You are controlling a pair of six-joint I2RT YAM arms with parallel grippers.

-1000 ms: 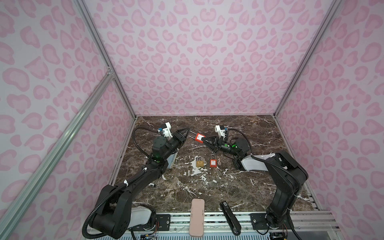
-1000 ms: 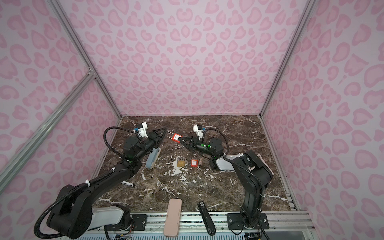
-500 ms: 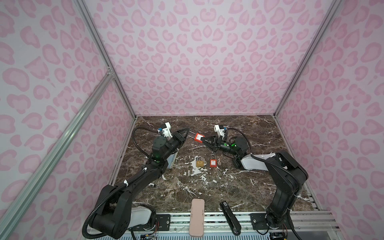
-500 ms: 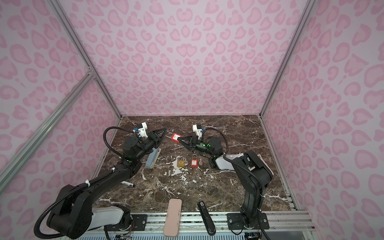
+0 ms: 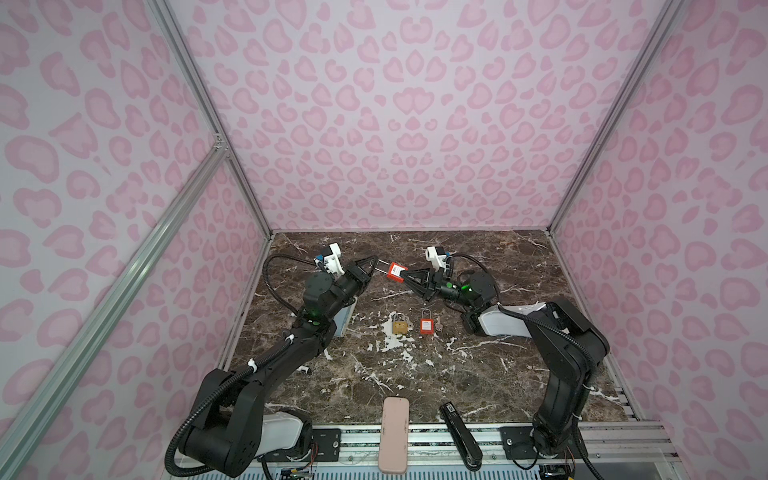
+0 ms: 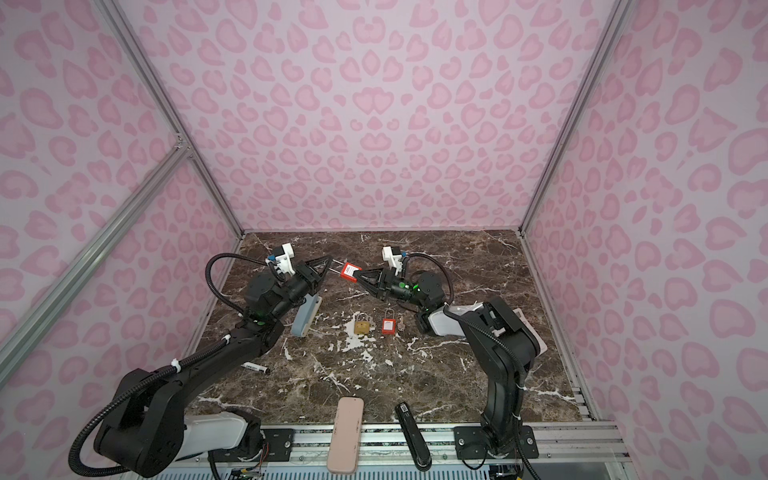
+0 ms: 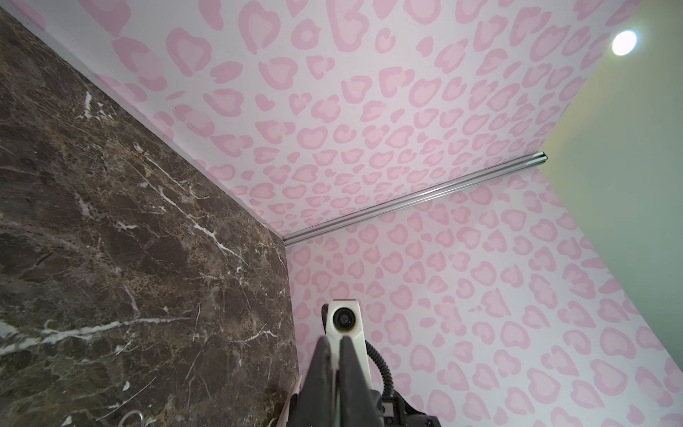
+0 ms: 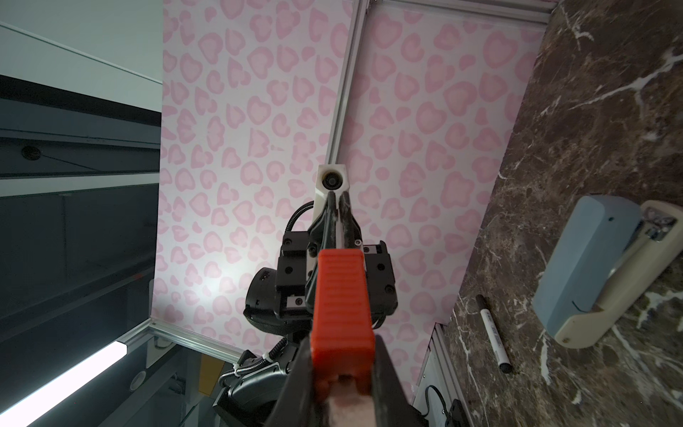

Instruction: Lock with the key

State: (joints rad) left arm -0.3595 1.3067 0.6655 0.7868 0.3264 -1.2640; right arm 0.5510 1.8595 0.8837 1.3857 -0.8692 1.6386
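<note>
Two grippers meet in the air over the far part of the marble table (image 5: 478, 374), with one red padlock (image 5: 394, 272) between them.

At the far left of the table a pen (image 6: 255, 368) lies flat, and a blue-grey stapler (image 6: 305, 318) lies on the marble just under the left arm. Above them the left gripper (image 5: 375, 262) is pinched fully together. In both top views the padlock's silver shackle (image 6: 337, 265) runs straight into its tips, and the right wrist view shows the fingers (image 8: 345, 210) pressed close.

The red padlock hangs clear of the table, tilted, with its shackle pointing left. Its body is ribbed orange-red plastic with a white label on the face. The right gripper (image 5: 404, 277) clamps that body from the other end, its jaws narrowed onto the two sides.

Lower down, a brass padlock (image 5: 400, 325) lies on the marble, a second red padlock (image 5: 425, 325) lies just beside it, and a small key (image 5: 437, 322) lies at that one's right edge.

At the front edge lie a pink case (image 5: 393, 434) and a long black item (image 5: 461, 434).
</note>
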